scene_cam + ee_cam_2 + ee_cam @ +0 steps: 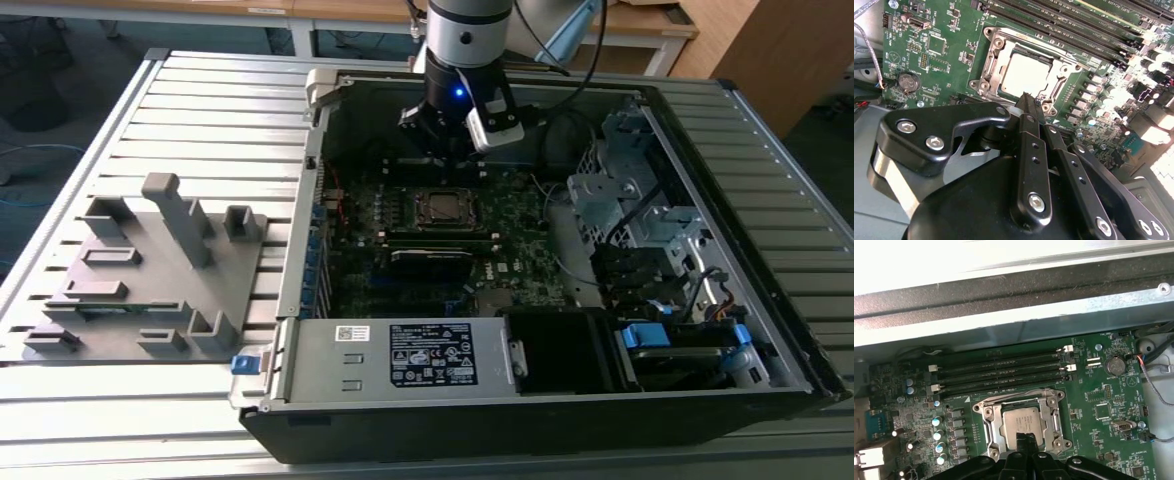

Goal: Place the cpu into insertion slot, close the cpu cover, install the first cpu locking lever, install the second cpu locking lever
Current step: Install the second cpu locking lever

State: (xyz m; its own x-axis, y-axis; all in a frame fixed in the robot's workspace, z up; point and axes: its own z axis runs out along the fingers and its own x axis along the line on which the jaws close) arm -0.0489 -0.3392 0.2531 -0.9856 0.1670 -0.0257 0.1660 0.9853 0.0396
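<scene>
Over the case: arm (pixel 466 40) hangs above the open case (pixel 534 400), with the gripper (pixel 447 150) just above the board (pixel 400 215) near the slot (pixel 445 207).
Gripper: in both wrist views the fingertips (pixel 1026 102) (pixel 1026 440) are pressed together with nothing between them, the tip poised at the socket's edge.
Cpu: the silvery square cpu (pixel 1026 74) (pixel 1021 426) lies flat inside the slot (pixel 991 65) (pixel 989 415).
Cover: a silvery frame (pixel 1054 92) (pixel 1056 415) rings the chip; whether it is latched I cannot tell.
Levers: lying along the sides of the frame.
Memory slots: long black slots (pixel 999 372) run just beside the socket.
Battery: a coin cell (pixel 907 81) (pixel 1115 366) sits on the board, well apart from the socket.
Outside the case: a grey fixture (pixel 147 270) rests on the slatted table (pixel 200 110) at the exterior view's left.
</scene>
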